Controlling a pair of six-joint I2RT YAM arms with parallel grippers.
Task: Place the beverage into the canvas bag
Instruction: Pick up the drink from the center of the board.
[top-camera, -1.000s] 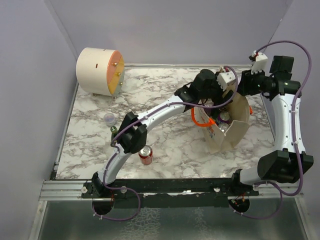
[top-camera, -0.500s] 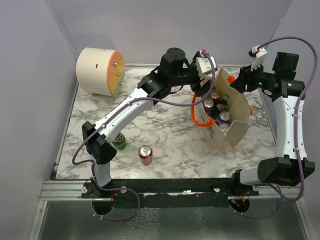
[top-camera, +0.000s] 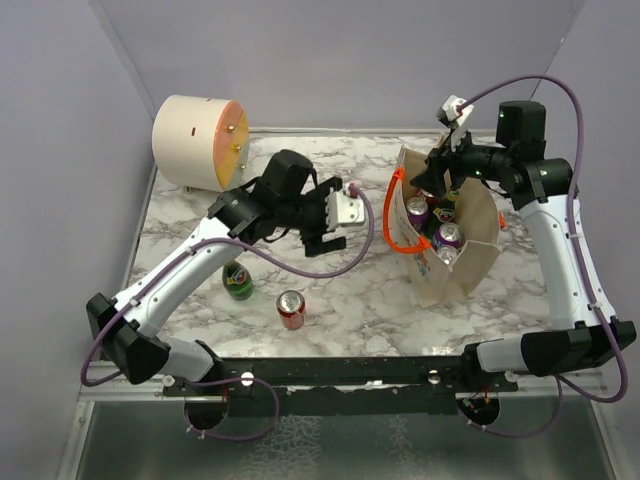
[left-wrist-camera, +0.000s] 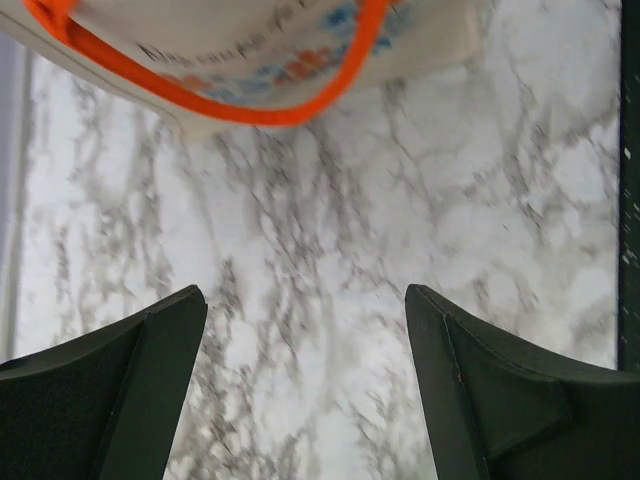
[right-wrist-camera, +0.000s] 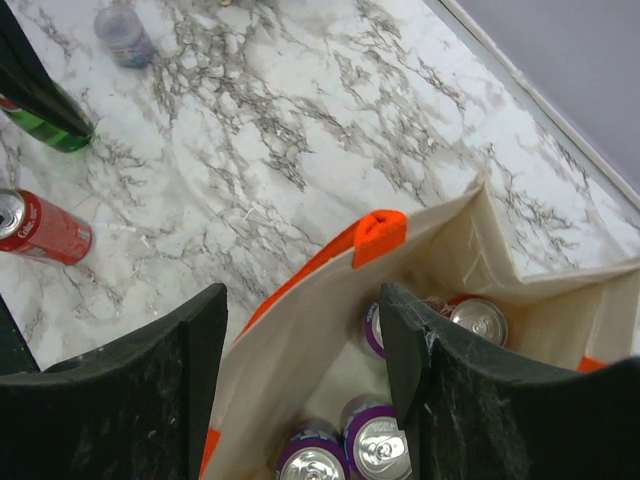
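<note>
Jaws stand apart and empty on both sides: left gripper (left-wrist-camera: 303, 292) over the bare marble worktop (left-wrist-camera: 330, 200), right gripper (right-wrist-camera: 300, 292) above the mouth of the canvas bag (top-camera: 470, 262). Pale lilac walls (top-camera: 350, 60) close the worktop. From the right wrist I see cans (right-wrist-camera: 380, 445) standing inside the bag; only the top view shows me the beige drum (top-camera: 190, 140) in the far left corner. A red can (top-camera: 290, 308) is outside, on the marble.

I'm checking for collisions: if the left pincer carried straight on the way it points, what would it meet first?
Most likely the bare marble table: only that shows between the open fingers of the left pincer. The canvas bag lies beyond, at the view's top edge; depth is unclear.
</note>
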